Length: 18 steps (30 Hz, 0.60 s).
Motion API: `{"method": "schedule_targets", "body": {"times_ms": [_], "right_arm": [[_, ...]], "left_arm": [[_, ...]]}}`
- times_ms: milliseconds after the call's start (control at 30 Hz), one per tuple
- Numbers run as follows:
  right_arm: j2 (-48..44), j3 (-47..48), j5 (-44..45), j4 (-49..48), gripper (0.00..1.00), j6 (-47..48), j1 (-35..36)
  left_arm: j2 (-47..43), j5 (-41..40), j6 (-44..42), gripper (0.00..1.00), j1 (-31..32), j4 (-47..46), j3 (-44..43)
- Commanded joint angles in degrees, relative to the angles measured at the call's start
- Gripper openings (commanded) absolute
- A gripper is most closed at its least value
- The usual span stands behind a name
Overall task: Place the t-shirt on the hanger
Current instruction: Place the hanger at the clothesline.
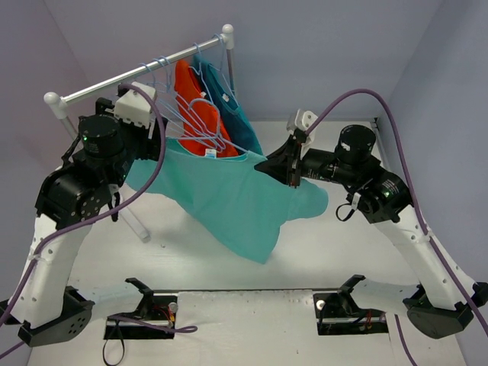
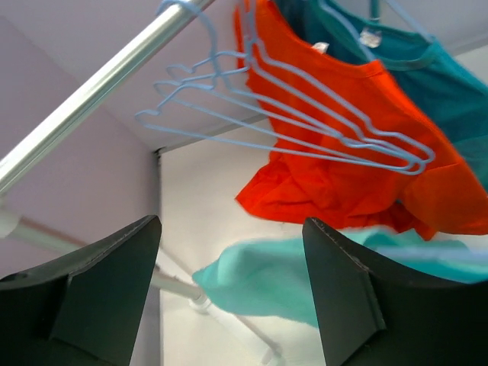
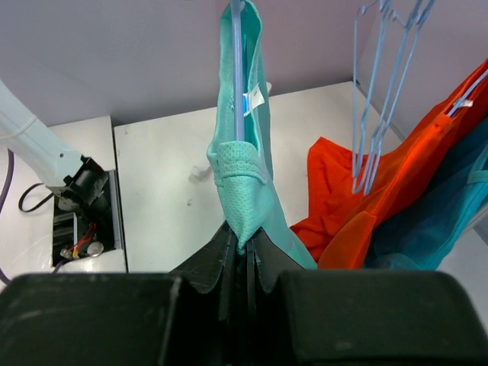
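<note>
The mint-turquoise t-shirt (image 1: 229, 194) hangs stretched in the air between the two arms, its lower part drooping toward the table. My right gripper (image 1: 273, 165) is shut on a fold of its fabric (image 3: 240, 206) at the right shoulder. A pale blue hanger wire (image 3: 236, 76) runs inside the shirt's top edge, away from the jaws. My left gripper (image 2: 229, 225) is open and empty near the rack's left end. The shirt's left sleeve (image 2: 267, 282) lies beyond it, apart from the fingers (image 2: 107, 282).
A metal rail (image 1: 137, 76) carries several empty pale blue hangers (image 1: 200, 118), an orange-red shirt (image 1: 191, 95) and a darker teal shirt (image 1: 229, 103). The rack's white leg (image 1: 137, 225) stands under the shirt's left side. Purple cables arc over both arms.
</note>
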<state>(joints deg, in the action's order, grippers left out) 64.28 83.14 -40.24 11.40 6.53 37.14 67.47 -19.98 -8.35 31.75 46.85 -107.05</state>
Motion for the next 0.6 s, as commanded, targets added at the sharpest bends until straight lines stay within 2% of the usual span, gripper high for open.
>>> {"method": "schedule_targets", "body": {"times_ms": [0, 100, 300, 433, 567], "right_arm": [[2.0, 7.2, 0.3, -6.0, 0.0, -1.4, -0.9], [5.1, 13.4, 0.1, -6.0, 0.0, -1.4, -1.2], [14.1, 38.7, 4.8, -6.4, 0.0, -2.7, -2.1], [17.4, 45.5, 2.8, -6.4, 0.0, -3.7, -2.1], [16.2, 41.4, 4.3, -7.4, 0.0, -4.5, -2.1]], "left_arm": [[-6.7, -11.5, 1.1, 0.71, -0.5, -6.4, 3.0], [-9.6, -16.8, 2.4, 0.71, -0.5, -7.6, 3.6], [-13.1, -20.4, 3.2, 0.7, -0.5, -7.8, 2.2], [-14.3, -19.8, 2.4, 0.71, -0.5, -7.7, 2.5], [-15.4, -19.0, 2.6, 0.7, -0.5, -7.7, 3.8]]}}
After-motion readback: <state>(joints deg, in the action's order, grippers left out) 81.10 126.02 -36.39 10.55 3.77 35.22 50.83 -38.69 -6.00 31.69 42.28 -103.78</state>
